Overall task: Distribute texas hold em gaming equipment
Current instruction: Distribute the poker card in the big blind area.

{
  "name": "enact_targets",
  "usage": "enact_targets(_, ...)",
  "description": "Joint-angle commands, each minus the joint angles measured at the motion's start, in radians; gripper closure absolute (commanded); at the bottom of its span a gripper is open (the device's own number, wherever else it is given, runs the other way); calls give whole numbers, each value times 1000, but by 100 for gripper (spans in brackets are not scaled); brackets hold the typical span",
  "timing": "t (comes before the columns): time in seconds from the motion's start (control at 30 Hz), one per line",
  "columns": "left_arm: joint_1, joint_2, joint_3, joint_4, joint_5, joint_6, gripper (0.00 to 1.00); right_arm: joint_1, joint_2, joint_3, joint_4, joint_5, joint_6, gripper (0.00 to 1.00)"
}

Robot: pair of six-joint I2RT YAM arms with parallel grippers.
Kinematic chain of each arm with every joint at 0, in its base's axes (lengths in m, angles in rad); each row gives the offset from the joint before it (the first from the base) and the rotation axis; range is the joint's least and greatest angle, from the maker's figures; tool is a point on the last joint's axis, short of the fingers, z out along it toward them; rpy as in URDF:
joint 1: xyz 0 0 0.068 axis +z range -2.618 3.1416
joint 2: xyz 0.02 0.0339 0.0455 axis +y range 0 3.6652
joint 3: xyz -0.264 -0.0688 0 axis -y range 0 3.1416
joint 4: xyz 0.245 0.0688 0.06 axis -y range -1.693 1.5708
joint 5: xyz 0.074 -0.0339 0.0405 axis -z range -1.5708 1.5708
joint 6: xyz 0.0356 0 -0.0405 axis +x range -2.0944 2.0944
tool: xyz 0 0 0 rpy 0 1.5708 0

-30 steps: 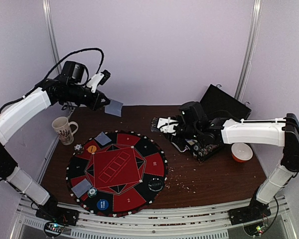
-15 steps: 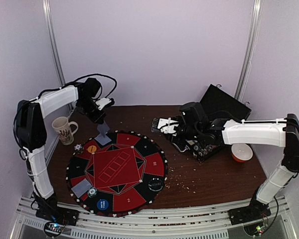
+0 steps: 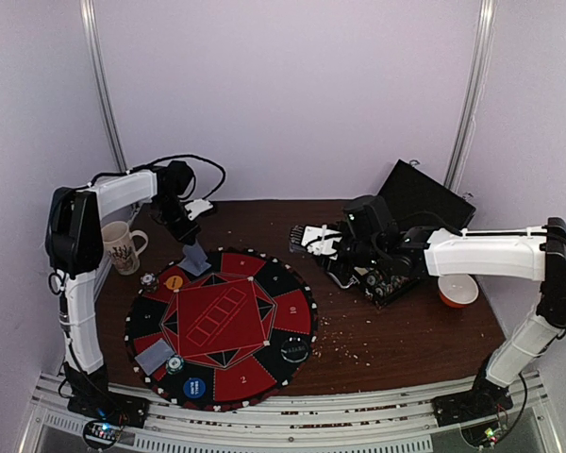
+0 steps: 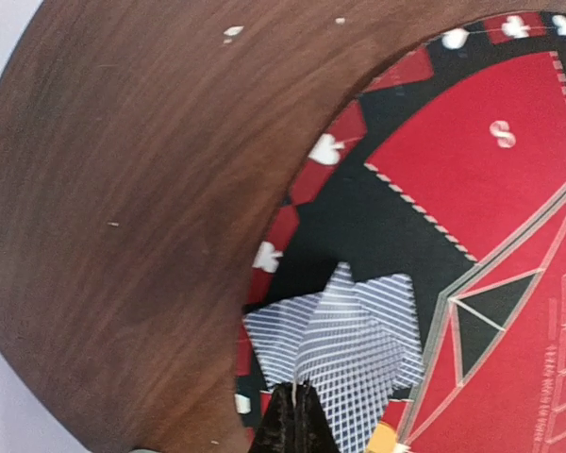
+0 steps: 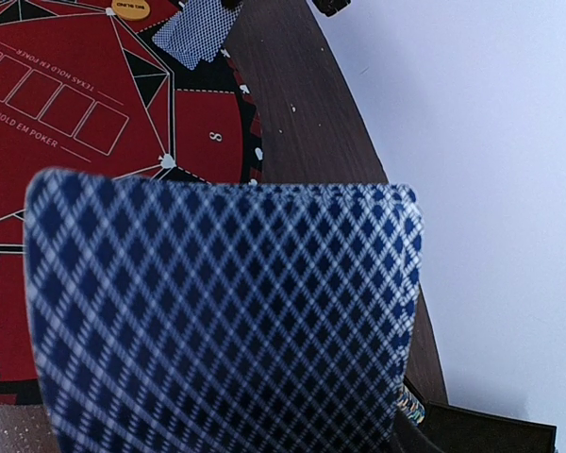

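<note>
My left gripper [image 4: 297,415] is shut on the edge of a grey-blue-backed playing card [image 4: 344,368]. That card hangs over another card [image 4: 396,307] lying on the round red-and-black mat [image 3: 264,321] at its far left. From above, the left gripper [image 3: 189,236] stands over this spot. My right gripper [image 3: 307,236] is shut on a stack of cards [image 5: 226,321], whose patterned back fills the right wrist view and hides the fingers. A yellow button [image 3: 174,281], blue button [image 3: 194,386], striped chips [image 3: 149,279] and a further card [image 3: 154,356] lie round the mat.
A mug [image 3: 119,245] stands left of the mat, close under the left arm. The open black case [image 3: 406,245] sits at the back right beneath the right arm. An orange bowl [image 3: 456,288] stands beside it. Crumbs dot the wood right of the mat.
The left arm has swung down from high at the back left to the mat's far left, carrying its card over the card lying there. The right arm has stayed still.
</note>
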Motion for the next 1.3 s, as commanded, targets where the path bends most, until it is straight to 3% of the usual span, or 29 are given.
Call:
enact_targets(0.0, 6, 29, -19, 119, -154, 81, 100, -4, -33, -3, 14, 12, 15, 56)
enact_targets(0.2, 5, 42, -69, 222, -192, 147, 100, -3, -32, 6, 9, 15, 18, 55)
enact_targets(0.53, 4, 59, -144, 262, -199, 109, 100, -3, -27, 13, -3, 20, 17, 55)
enact_targets(1.17, 4, 101, -162, 237, -196, 40, 100, -4, -33, 16, -12, 24, 17, 56)
enact_targets(1.27, 5, 101, -165, 237, -214, 34, 91, -4, -34, 17, -14, 24, 15, 56)
